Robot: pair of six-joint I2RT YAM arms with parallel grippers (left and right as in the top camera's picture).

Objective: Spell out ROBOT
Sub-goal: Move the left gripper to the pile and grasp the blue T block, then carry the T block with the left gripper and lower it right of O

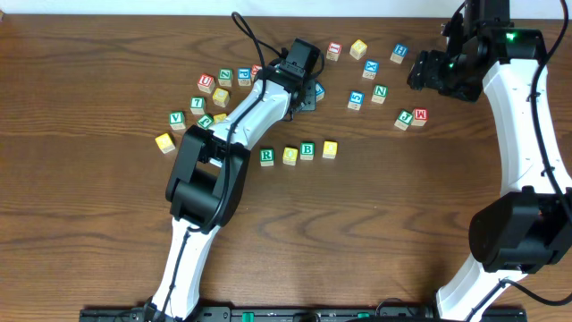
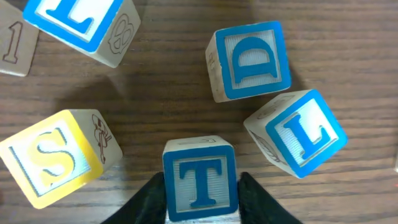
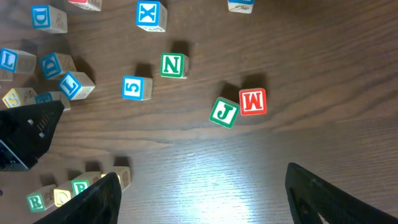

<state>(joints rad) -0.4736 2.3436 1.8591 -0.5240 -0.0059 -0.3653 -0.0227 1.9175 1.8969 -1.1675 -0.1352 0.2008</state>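
A row of blocks lies mid-table: green R, yellow O, green B and a yellow block. The row also shows in the right wrist view, with R and B. My left gripper is down among the blocks at the back and is closing on a blue T block, its fingers on both sides. My right gripper hovers high at the back right, open and empty.
Around the T block stand a blue D, two blue L blocks and a yellow S. Right of centre are green N, blue 5, green J, red W. More blocks cluster at back left.
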